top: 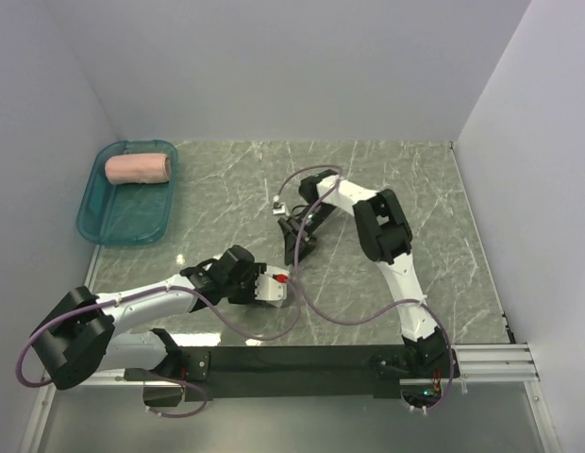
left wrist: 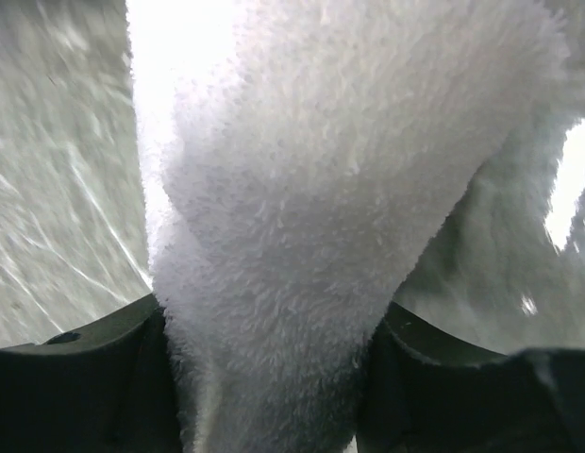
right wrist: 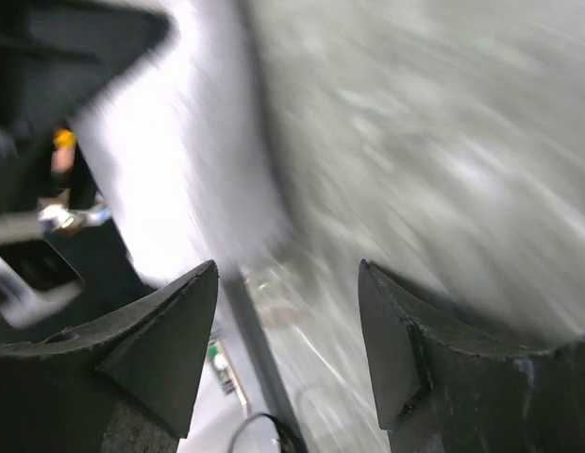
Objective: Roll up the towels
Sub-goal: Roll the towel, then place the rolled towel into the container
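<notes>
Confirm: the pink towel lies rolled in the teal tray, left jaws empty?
Not empty: the left gripper is shut on the white towel, as the left wrist view shows. The pink towel does lie rolled in the teal tray.

white towel [left wrist: 302, 236] cut off, table [right wrist: 443, 142] motion-blurred

Teal translucent plastic tray [top: 123, 219] with rounded corners, lying at the far left corner of a dark green marbled bench [top: 226, 179], pale grey walls [top: 302, 66] rising just behind and left of the tray, black bar [top: 292, 360] along the near bench edge, well apart from the tray
</notes>
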{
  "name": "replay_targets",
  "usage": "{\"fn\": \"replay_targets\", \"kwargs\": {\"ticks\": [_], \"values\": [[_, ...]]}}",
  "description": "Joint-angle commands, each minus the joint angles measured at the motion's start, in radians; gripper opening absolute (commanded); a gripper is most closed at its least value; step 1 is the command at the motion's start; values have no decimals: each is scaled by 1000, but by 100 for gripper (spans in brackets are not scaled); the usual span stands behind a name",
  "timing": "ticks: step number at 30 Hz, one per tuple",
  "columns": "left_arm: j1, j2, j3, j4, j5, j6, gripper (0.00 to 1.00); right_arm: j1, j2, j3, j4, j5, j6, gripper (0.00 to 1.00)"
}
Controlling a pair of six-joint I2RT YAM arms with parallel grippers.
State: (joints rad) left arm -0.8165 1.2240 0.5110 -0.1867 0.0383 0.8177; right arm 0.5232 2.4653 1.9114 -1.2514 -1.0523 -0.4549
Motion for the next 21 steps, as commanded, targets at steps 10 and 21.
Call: {"fn": "replay_targets", "kwargs": {"ticks": [10, 21], "values": [[264, -29, 329, -444, 118, 30, 0, -195, -174, -52, 73, 161, -4, 75], [693, 55, 797, -703, 276, 374, 0, -200, -215, -107, 102, 126, 9, 82]]}}
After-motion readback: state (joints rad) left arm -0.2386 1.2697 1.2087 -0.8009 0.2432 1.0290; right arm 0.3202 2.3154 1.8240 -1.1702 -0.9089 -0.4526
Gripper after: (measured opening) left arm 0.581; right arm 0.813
